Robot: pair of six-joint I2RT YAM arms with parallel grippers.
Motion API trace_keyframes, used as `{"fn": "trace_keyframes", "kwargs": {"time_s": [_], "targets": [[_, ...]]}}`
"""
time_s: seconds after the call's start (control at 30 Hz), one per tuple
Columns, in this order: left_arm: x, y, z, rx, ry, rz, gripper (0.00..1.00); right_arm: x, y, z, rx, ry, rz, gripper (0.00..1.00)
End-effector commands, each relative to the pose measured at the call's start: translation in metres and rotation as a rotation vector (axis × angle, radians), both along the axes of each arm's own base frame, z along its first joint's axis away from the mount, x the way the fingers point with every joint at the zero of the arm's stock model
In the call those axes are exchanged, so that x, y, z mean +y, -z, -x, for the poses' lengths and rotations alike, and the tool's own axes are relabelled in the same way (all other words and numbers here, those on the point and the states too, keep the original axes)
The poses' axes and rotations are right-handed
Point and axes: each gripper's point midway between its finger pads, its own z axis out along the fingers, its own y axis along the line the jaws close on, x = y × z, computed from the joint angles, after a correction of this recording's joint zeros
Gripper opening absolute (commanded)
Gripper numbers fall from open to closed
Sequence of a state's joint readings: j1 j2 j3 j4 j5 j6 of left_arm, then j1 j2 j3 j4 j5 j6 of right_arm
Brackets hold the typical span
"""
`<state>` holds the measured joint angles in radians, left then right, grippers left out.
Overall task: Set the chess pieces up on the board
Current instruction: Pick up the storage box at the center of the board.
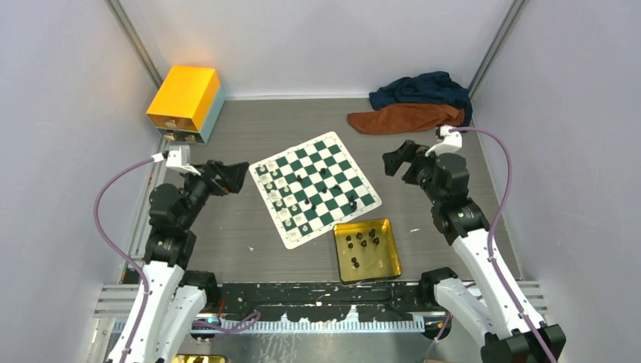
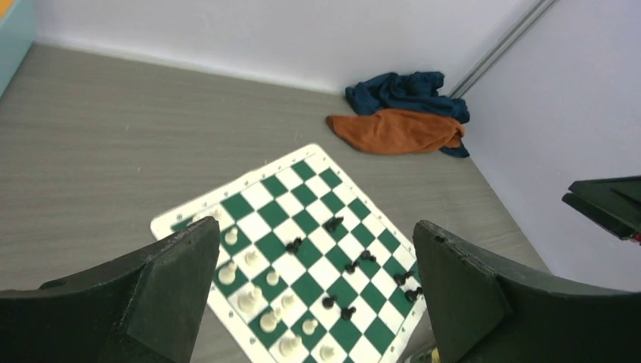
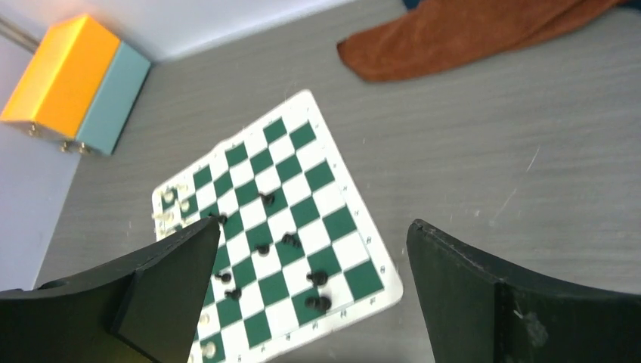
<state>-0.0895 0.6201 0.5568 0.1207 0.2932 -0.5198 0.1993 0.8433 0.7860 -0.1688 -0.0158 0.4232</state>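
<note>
The board (image 1: 330,151) lies turned at an angle in the middle of the table. Cream-white chess pieces (image 1: 281,198) crowd its near-left side, and black chess pieces (image 1: 323,172) are scattered across the rest. Several more black ones (image 1: 363,242) lie in a gold tin (image 1: 338,257) by the board's near corner. My left gripper (image 1: 234,175) hovers open just left of the board, nothing between its fingers; its wrist view looks down on the board (image 2: 261,195) between wide jaws (image 2: 315,225). My right gripper (image 1: 397,159) hovers open at the board's right (image 3: 298,162), also empty (image 3: 314,224).
A yellow and teal box (image 1: 185,102) stands at the back left. A dark blue cloth (image 1: 423,89) and an orange cloth (image 1: 404,117) lie bunched at the back right. Pale walls close in the table on three sides.
</note>
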Motion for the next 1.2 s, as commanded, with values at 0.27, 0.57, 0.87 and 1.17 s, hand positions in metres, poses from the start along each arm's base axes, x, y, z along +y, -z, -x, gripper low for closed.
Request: {"fn": "trace_keyframes", "kwargs": {"time_s": [0.27,0.57,0.87,1.17], "targets": [[0.021,0.016,-0.014,0.288,-0.126,-0.199,1.0,0.012,-0.053,-0.026,-0.193,0.09,-0.186,1.0],[-0.01,0.029,-0.074,0.419,-0.029,-0.054,0.99,-0.009,0.053,-0.046,0.212,0.262,-0.059,1.0],[-0.01,0.083,-0.069,0.678,-0.072,-0.064,0.86,-0.025,0.103,0.036,0.458,0.394,0.129,0.92],[-0.015,0.083,-0.045,0.682,-0.096,-0.1,0.81,-0.029,0.143,0.098,0.609,0.396,0.072,0.73]]}}
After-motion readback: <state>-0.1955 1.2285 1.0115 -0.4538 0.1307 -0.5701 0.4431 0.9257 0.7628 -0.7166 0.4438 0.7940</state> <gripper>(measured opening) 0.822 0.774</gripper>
